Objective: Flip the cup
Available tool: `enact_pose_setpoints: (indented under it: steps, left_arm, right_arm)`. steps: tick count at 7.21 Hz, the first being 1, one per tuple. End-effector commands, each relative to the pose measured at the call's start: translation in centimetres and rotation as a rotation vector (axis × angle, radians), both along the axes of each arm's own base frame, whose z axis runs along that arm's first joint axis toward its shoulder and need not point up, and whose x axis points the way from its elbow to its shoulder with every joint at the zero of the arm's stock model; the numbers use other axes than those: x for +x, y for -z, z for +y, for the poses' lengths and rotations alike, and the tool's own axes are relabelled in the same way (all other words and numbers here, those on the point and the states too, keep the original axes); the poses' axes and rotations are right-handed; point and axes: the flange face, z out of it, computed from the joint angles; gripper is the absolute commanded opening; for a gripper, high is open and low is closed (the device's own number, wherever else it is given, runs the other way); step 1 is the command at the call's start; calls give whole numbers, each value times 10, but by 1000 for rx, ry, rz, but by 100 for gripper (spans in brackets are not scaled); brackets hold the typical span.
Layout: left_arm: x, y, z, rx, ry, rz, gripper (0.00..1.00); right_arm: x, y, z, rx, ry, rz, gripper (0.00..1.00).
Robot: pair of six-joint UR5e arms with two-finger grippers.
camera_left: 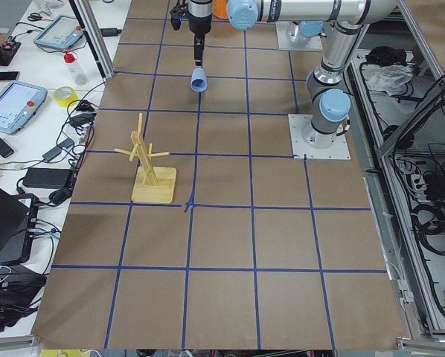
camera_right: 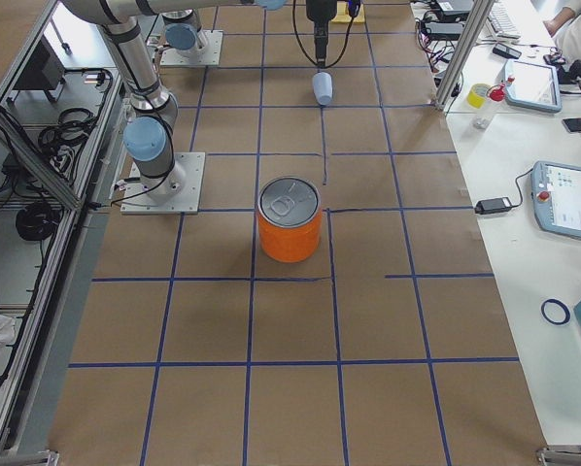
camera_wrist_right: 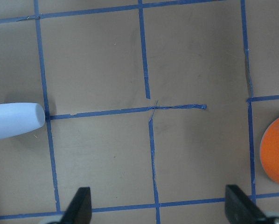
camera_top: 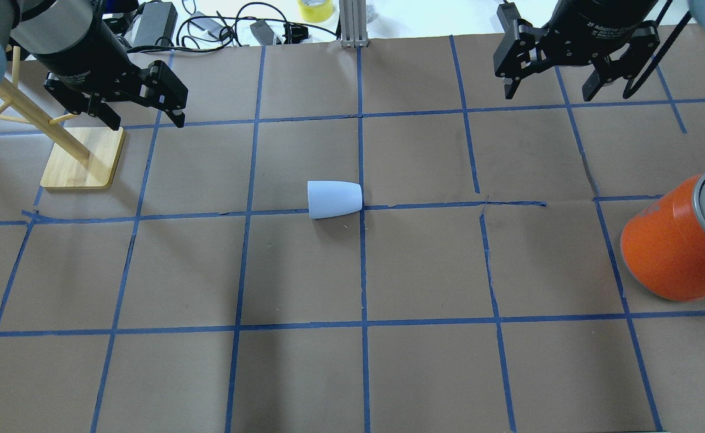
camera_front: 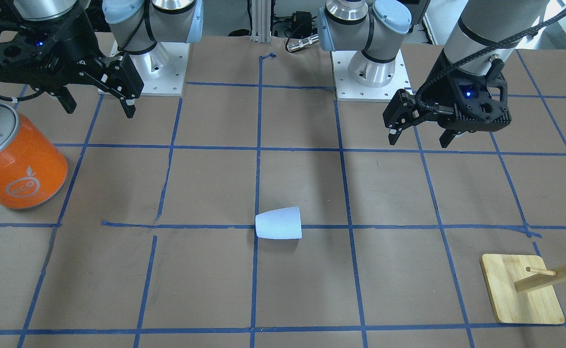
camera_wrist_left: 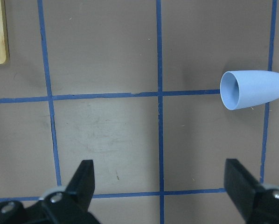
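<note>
The cup (camera_top: 334, 199) is a small pale blue-white tumbler lying on its side at the table's middle, on a blue tape line. Its open mouth points toward my left side. It also shows in the front-facing view (camera_front: 279, 223), the left wrist view (camera_wrist_left: 254, 89) and the right wrist view (camera_wrist_right: 16, 120). My left gripper (camera_top: 147, 123) is open and empty, above the table, well off to the cup's far left. My right gripper (camera_top: 547, 95) is open and empty, above the table at the far right, apart from the cup.
A big orange can (camera_top: 677, 240) with a silver top stands at the right edge. A wooden peg rack (camera_top: 82, 159) on a flat base stands at the far left, close beside my left gripper. Cables and a tape roll lie beyond the table's far edge.
</note>
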Motion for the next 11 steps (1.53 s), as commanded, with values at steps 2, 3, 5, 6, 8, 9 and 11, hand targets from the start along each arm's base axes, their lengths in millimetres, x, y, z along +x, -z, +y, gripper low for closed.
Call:
enact_pose_setpoints:
  steps: [2,3,5,6,8,9,11]
  left_arm:
    - [-1,4,-3,7,5,11,100]
    - [-2,18,-11,26,-2,19,100]
    - [-6,63,-37,11,12,77,100]
    - [-19,104,-47,15,28,211,100]
    - [-33,181,-58,42,75,395,100]
    - [-34,211,-66,79,70,421,100]
    - [-48,269,-75,162,39,607,100]
  right_arm:
    - [0,0,0,0,1,-5,100]
    - [0,0,0,1,1,-5,100]
    - [0,1,1,3,1,-5,100]
    - [0,1,1,3,1,-5,100]
    - [0,2,0,4,1,-3,100]
    - [0,2,0,4,1,-1,100]
    - [1,6,5,48,-4,-7,100]
